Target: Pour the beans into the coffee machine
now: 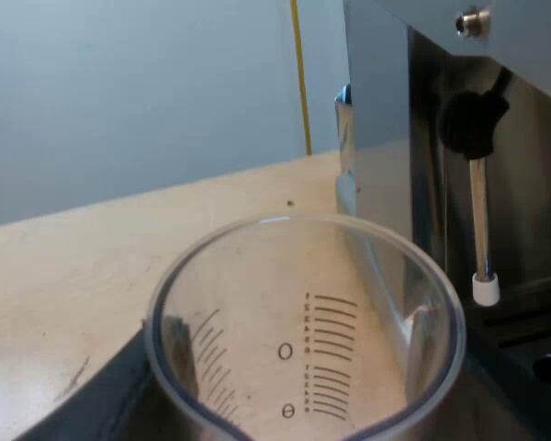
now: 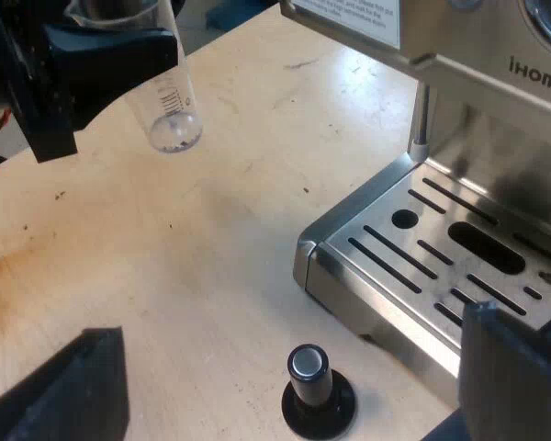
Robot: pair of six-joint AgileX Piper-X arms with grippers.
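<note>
My left gripper (image 1: 298, 367) is shut on a clear measuring glass (image 1: 257, 276) with printed graduation lines, and its dark fingers show through the wall. The part of the inside I see is clear. The glass hangs above the wooden table beside the espresso machine (image 1: 533, 55). In the right wrist view the same glass (image 2: 170, 106) hangs upright in the left gripper (image 2: 110, 37), off the table and well apart from the machine's front (image 2: 496, 64). My right gripper (image 2: 289, 323) is open, low over the table, with nothing between its fingers.
A tamper (image 2: 309, 386) with a black base and silvery top stands on the table near the drip tray (image 2: 441, 248), between my right fingers. The steam wand (image 1: 478, 220), black-knobbed and white-tipped, hangs at the machine's side. Bare wooden table (image 2: 165, 257) lies under the glass.
</note>
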